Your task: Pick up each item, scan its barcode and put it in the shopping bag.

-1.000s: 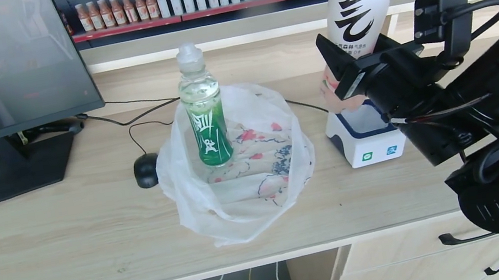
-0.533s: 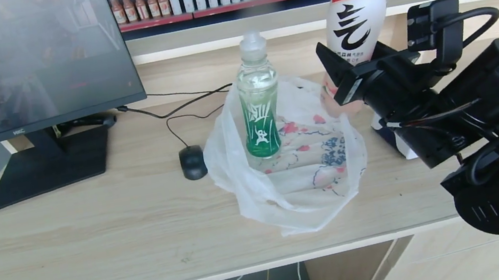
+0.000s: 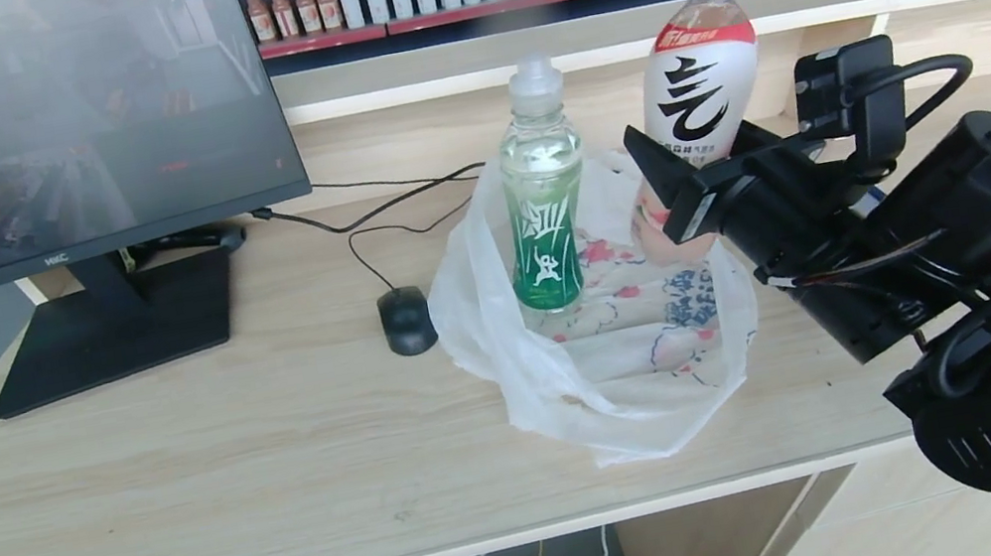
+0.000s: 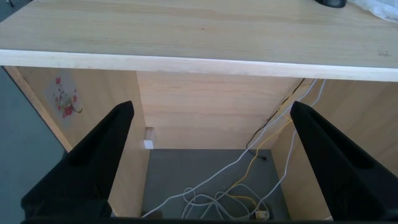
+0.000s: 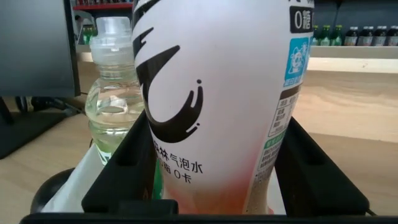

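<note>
Green bottle (image 3: pixel 548 229) stands in the bag (image 3: pixel 633 376); right gripper (image 3: pixel 693 195) clamps white bottle (image 3: pixel 702 97) at its two o'clock, unbagged; left gripper (image 4: pixel 208 155) gapes empty.

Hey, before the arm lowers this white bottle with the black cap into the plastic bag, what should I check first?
1. Right gripper hold on the white plastic bottle with black cap: ok, fingers clamp both sides.
2. Bottle near upright: ok.
3. Mouth of the thin white plastic shopping bag open: ok.
4. Free spot inside beside the clear green-labelled bottle: ok, bare bag floor on the held bottle's side.
5. Barcode scanned: cannot tell.
6. Left gripper out of the way: ok, open, below the light wooden counter edge.
</note>
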